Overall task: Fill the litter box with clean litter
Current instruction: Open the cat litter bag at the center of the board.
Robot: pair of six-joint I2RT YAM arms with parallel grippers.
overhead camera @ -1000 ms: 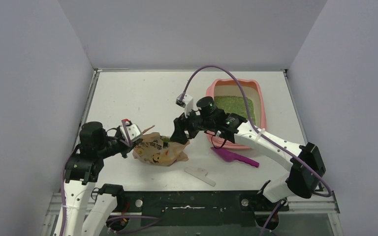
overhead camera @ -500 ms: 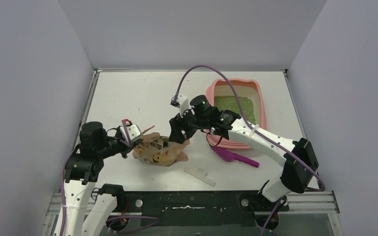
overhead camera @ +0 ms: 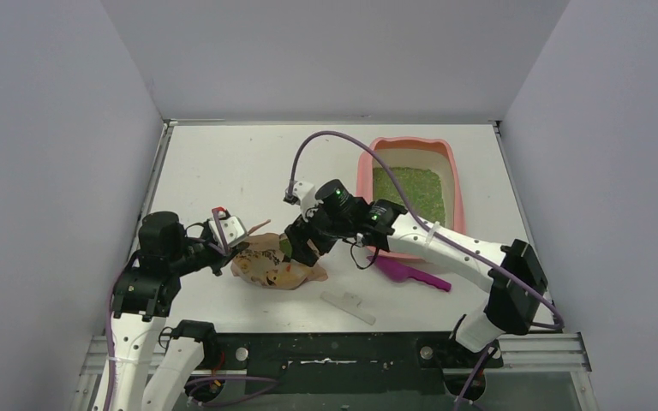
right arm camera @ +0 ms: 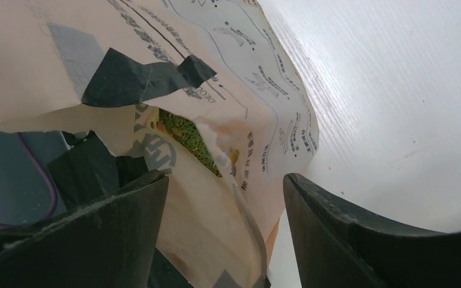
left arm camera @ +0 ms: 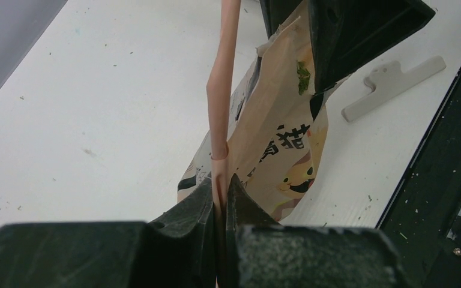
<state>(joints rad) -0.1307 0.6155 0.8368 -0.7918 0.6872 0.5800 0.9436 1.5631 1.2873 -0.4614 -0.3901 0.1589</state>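
Inside bag [right arm camera: 258,90], litter [right arm camera: 187,133] mostly hidden, litter box [overhead camera: 407,142] corner behind right arm [overhead camera: 445,244]

You've got two end effectors in play: the left end effector [left arm camera: 219,192] and the right end effector [right arm camera: 225,198]. Now count across the one tabletop [overhead camera: 223,163]. One pink litter box [overhead camera: 365,171], just the one. One tan printed litter bag [overhead camera: 274,270]. One magenta scoop [overhead camera: 413,275]. One pale bag clip [overhead camera: 349,306]. Green litter [overhead camera: 411,190] shows in two places: one bed in the box and one patch inside the bag's mouth. And two purple cables [overhead camera: 326,137].
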